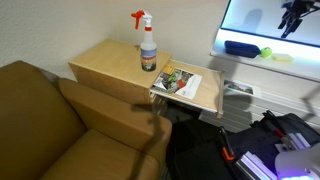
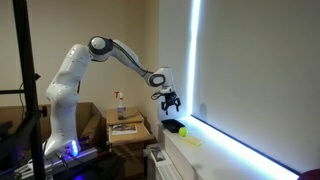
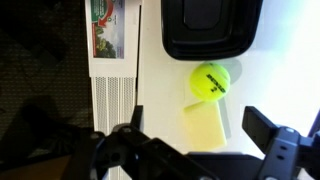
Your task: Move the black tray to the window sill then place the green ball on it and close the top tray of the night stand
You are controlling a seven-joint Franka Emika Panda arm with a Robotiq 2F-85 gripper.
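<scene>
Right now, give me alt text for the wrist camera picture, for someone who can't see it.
A green ball lies on a white sill, just outside the black tray and at the edge of a yellow pad. The open, empty gripper hangs above them. A magazine shows at upper left.

wall (image 1: 50, 25): pale, bare | sofa (image 1: 45, 120): brown, possibly leather | window (image 2: 255, 70): glaring daylight, room dim
</scene>
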